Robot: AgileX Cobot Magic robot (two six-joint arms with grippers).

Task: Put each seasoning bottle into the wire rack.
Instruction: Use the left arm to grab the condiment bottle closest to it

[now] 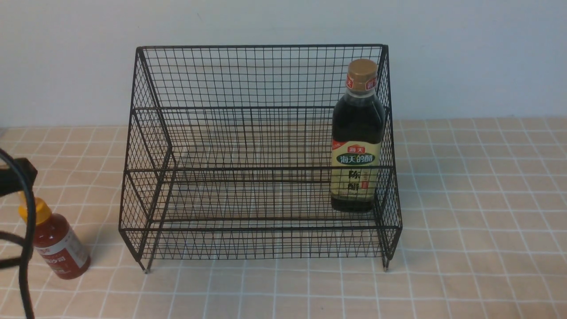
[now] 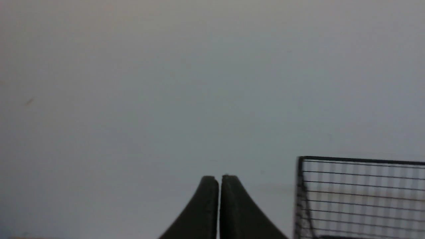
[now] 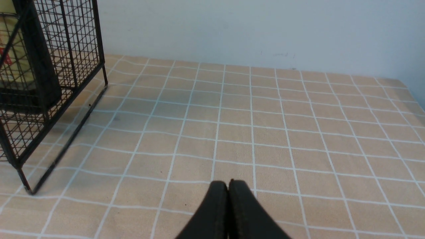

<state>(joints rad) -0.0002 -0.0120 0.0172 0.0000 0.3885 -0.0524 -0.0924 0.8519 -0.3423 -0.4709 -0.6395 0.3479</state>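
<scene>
The black wire rack (image 1: 248, 110) stands mid-table. The tall dark vinegar bottle (image 1: 357, 137), gold cap, cream-green label, stands upright on the rack's lower tier at its right end. The small red sauce bottle (image 1: 56, 241), yellow cap, stands upright on the table left of the rack. My left gripper (image 2: 219, 177) is shut and empty, raised and facing the wall, with the rack's top corner (image 2: 358, 196) beside it. My right gripper (image 3: 228, 182) is shut and empty, low over the table right of the rack (image 3: 49, 66); the vinegar bottle (image 3: 20, 69) shows through the mesh.
A tan checked cloth (image 1: 478, 212) covers the table; a pale wall (image 1: 465, 53) is behind. Part of my left arm and a black cable (image 1: 27, 221) sit at the far left edge, just in front of the red sauce bottle.
</scene>
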